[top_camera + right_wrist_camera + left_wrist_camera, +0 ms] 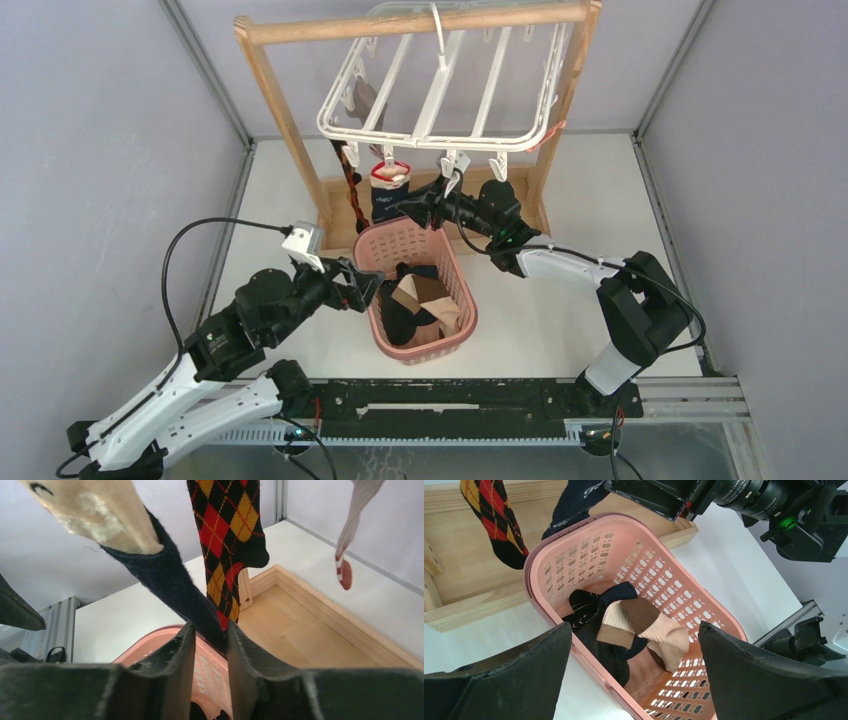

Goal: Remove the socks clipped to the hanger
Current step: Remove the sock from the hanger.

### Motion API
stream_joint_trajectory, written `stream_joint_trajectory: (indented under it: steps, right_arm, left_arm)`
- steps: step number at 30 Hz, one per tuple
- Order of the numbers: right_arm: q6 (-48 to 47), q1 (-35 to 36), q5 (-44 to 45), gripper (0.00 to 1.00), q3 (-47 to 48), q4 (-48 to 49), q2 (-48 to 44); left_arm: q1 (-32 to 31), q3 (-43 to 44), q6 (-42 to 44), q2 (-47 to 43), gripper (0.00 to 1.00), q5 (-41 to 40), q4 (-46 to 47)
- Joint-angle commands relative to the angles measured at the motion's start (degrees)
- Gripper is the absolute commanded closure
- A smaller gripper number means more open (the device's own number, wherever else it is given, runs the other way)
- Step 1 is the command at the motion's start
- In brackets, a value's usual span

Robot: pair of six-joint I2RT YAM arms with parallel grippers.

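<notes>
1. The wooden rack stands at the far side of the white table, and the white slatted hanger is hung by its hook from the rack's top bar, tilted up toward the back.
2. The pink basket is set on the table just in front of the rack's base, between the two arms.
3. The left gripper is held at the basket's left rim with its fingers spread wide – nothing is between them, and the basket's inside is seen through the gap in the left wrist view.
4. The right gripper is reached in under the hanger's front edge, above the basket's far end, and its fingers are closing on the dark navy sock.
5. That sock is still clipped to the hanger by its cream cuff and hangs down to the gripper.
6. The red-and-yellow argyle sock is hung just beside it, also clipped.
7. A pale sock with red stripes is hung further off – its clip cannot be made out.
8. Inside the basket a brown-and-cream banded sock is laid over black socks.
</notes>
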Motion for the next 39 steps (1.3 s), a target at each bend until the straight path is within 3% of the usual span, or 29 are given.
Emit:
stream_joint_trajectory:
  steps: [1,7,9,26,39]
  right_arm:
    - [2.3,0.4,-2.5,0.69,2.8,1.4,-1.2]
    - [4.6,0.4,-5.0,0.96,2.8,0.7,-2.1]
    - [5.3,0.5,-5.5,1.00,2.7,0.3,-2.8]
    - [14.1,0.3,-10.6,1.00,-0.7,-0.7,-11.6]
    - [18.9,-2.5,-10.8,1.00,-5.6,-6.9,-21.9]
  left_arm:
    - [0.3,-1.5,-0.7,-0.3,0.00,0.1,1.2]
    - [0.3,-1.5,-0.8,-0.3,0.00,0.5,1.3]
    - [0.3,-1.5,-0.9,-0.4,0.00,0.6,1.3]
    - [0.3,-0.9,-1.3,-1.0,0.00,1.9,2.5]
    - [0.2,6.4,1.0,1.3,0.00,6.5,5.6]
